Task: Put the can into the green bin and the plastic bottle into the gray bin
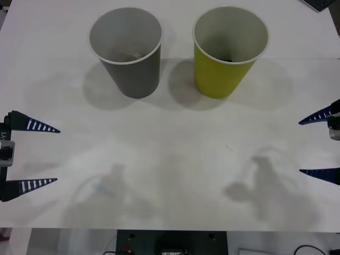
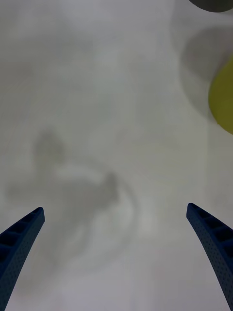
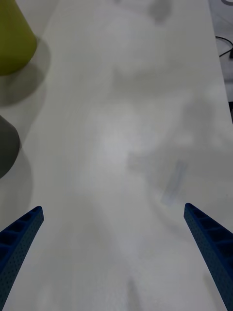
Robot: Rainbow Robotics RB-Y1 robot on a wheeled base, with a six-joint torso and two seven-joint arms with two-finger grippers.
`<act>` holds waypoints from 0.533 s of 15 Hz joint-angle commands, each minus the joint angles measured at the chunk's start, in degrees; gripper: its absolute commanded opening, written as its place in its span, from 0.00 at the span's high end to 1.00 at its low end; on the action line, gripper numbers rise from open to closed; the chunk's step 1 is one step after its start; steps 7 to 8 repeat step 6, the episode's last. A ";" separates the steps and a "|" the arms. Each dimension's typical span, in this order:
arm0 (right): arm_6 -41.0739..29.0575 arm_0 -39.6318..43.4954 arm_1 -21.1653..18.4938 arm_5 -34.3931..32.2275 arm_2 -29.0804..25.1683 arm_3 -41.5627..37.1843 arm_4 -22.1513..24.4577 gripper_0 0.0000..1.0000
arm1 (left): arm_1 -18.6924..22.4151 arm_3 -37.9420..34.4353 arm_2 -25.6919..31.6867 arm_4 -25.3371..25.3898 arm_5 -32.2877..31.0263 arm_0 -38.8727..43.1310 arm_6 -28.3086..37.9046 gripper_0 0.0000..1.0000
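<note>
The gray bin (image 1: 127,50) stands at the back left of the white table and the green bin (image 1: 226,50) at the back right, both upright. Something pale lies at the bottom of the gray bin and something dark at the bottom of the green bin; I cannot tell what either is. The can and the plastic bottle are hidden or out of view. My left gripper (image 1: 57,155) is open at the left edge and my right gripper (image 1: 300,147) open at the right edge, both holding nothing. The wrist views show each gripper (image 2: 115,211) (image 3: 114,209) over bare table.
The white table (image 1: 170,159) stretches between the two grippers, with only arm shadows on it. Its front edge runs along the bottom of the front view, with dark equipment below. The green bin (image 3: 12,39) and gray bin (image 3: 6,146) sit off to one side of the left wrist view.
</note>
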 commanded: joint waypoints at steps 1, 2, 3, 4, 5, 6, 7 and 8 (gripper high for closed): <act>1.00 0.66 0.77 0.04 0.03 -0.54 0.84 0.00 | 0.00 0.00 0.00 0.00 0.00 0.00 0.00 0.00; 1.35 0.66 0.95 0.04 0.12 -0.54 0.93 0.00 | 0.00 0.00 0.00 0.00 0.00 0.00 0.00 0.00; 1.44 0.66 0.95 0.04 0.12 -0.54 0.93 0.00 | 0.00 0.00 0.00 0.00 0.00 0.00 0.00 0.00; 1.44 0.66 0.95 0.04 0.12 -0.54 0.93 0.00 | 0.00 0.00 0.00 0.00 0.00 0.00 0.00 0.00; 1.44 0.66 0.95 0.04 0.12 -0.54 0.93 0.00 | 0.00 0.00 0.00 0.00 0.00 0.00 0.00 0.00; 1.44 0.66 0.95 0.04 0.12 -0.54 0.93 0.00 | 0.00 0.00 0.00 0.00 0.00 0.00 0.00 0.00; 1.44 0.66 0.95 0.04 0.12 -0.54 0.93 0.00 | 0.00 0.00 0.00 0.00 0.00 0.00 0.00 0.00; 1.44 0.66 0.95 0.04 0.12 -0.54 0.93 0.00 | 0.00 0.00 0.00 0.00 0.00 0.00 0.00 0.00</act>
